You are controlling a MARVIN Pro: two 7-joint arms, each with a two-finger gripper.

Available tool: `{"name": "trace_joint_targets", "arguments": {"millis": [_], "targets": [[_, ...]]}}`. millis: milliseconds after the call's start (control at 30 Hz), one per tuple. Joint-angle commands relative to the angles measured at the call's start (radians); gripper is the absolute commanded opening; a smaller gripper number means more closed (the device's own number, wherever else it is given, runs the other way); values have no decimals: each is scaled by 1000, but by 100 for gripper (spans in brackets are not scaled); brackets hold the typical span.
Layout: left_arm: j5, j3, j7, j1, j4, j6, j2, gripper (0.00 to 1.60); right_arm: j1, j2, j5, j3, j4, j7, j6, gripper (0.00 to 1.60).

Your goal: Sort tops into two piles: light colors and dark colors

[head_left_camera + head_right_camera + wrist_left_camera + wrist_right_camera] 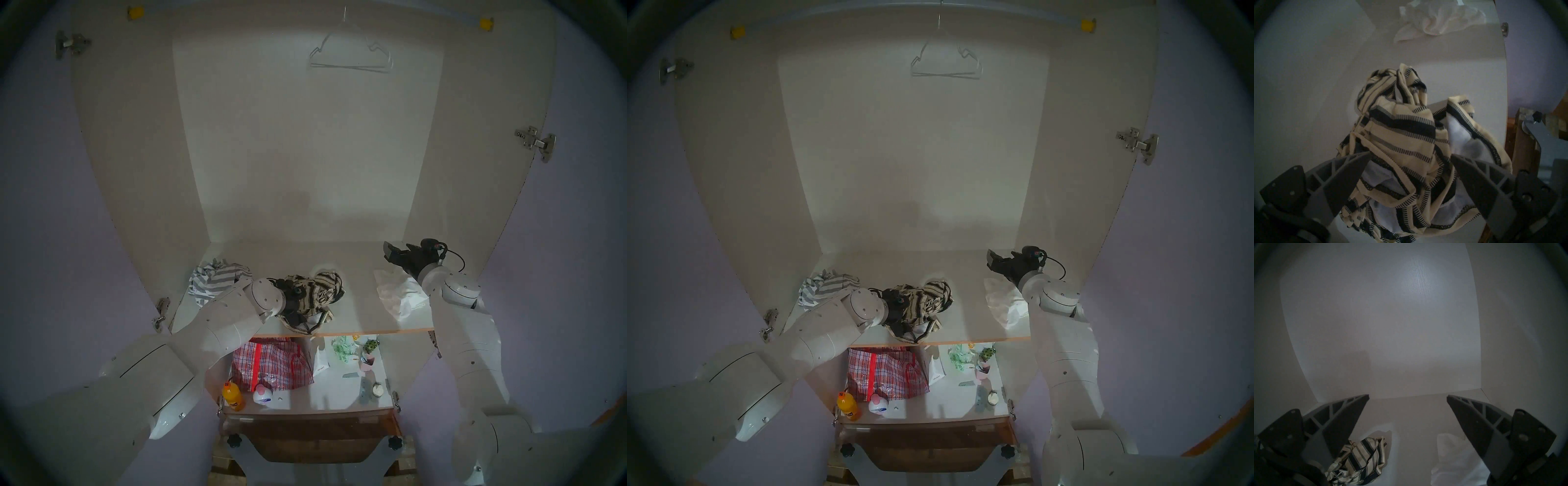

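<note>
Three tops lie on the white wardrobe shelf [356,319]. The grey-striped white top [217,278] is bunched at the back left. The beige top with black stripes [319,292] is heaped in the middle near the front edge. My left gripper [298,310] sits low on it, open, with the fingers on either side of the cloth [1403,135]. The plain white top [397,295] lies at the right, also visible in the left wrist view [1437,20]. My right gripper [390,254] is open and empty, held above the shelf behind the white top [1454,463].
The wardrobe's side and back walls enclose the shelf. A wire hanger [351,56] hangs on the rail above. The lower shelf holds a red-and-white checked bag [271,363], an orange bottle [233,395], a white bottle [263,395] and several small items.
</note>
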Motion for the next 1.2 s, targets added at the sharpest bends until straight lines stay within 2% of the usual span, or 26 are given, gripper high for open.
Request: {"name": "trace_joint_targets", "arguments": {"millis": [0, 100, 133, 167, 333, 367, 400, 433, 533, 567, 600, 633, 667, 733, 767, 967, 1033, 1133, 1167], "targets": [[9, -6, 91, -60, 58, -20, -54, 160, 23, 1, 1, 0, -27, 4, -16, 160], [7, -2, 132, -74, 114, -49, -78, 160, 23, 1, 1, 0, -27, 4, -16, 160], [2, -8, 150, -75, 133, -65, -86, 93, 23, 1, 1, 0, -27, 4, -16, 160], [0, -11, 162, -74, 140, -78, -89, 0, 23, 1, 1, 0, -27, 4, -16, 160], [-55, -105, 291, -61, 122, -132, -96, 0, 23, 1, 1, 0, -26, 4, -15, 160], [-72, -150, 365, -56, 115, -162, -99, 0, 23, 1, 1, 0, -26, 4, -15, 160], [-72, -150, 365, -56, 115, -162, -99, 0, 23, 1, 1, 0, -26, 4, -15, 160], [-97, -187, 392, -64, 106, -160, -98, 0, 24, 1, 1, 0, -25, 4, -13, 160], [-139, -232, 450, -87, 91, -181, -82, 0, 24, 1, 1, 0, -24, 4, -12, 160], [-161, -259, 495, -93, 81, -198, -74, 0, 24, 1, 1, 0, -24, 3, -11, 160], [-161, -259, 495, -93, 81, -198, -74, 0, 24, 1, 1, 0, -24, 3, -11, 160], [-168, -275, 531, -98, 72, -209, -65, 0, 24, 1, 1, 0, -24, 3, -11, 160], [-194, -314, 614, -102, 51, -246, -41, 0, 24, 1, 1, 0, -23, 4, -12, 160], [-197, -323, 633, -105, 44, -255, -29, 0, 25, 1, 1, 0, -23, 4, -11, 160], [-203, -344, 686, -106, 30, -270, -14, 0, 25, 1, 1, 0, -23, 4, -11, 160], [-197, -414, 869, -90, -58, -343, 79, 0, 24, 1, 0, 0, -25, 4, -13, 160], [-192, -431, 894, -74, -94, -355, 106, 0, 24, 1, 0, 0, -26, 4, -14, 160], [-191, -427, 910, -10, -197, -318, 158, 0, 23, 0, 0, 1, -28, 5, -17, 160], [-191, -427, 910, -10, -197, -318, 158, 0, 23, 0, 0, 1, -28, 5, -17, 160]]}}
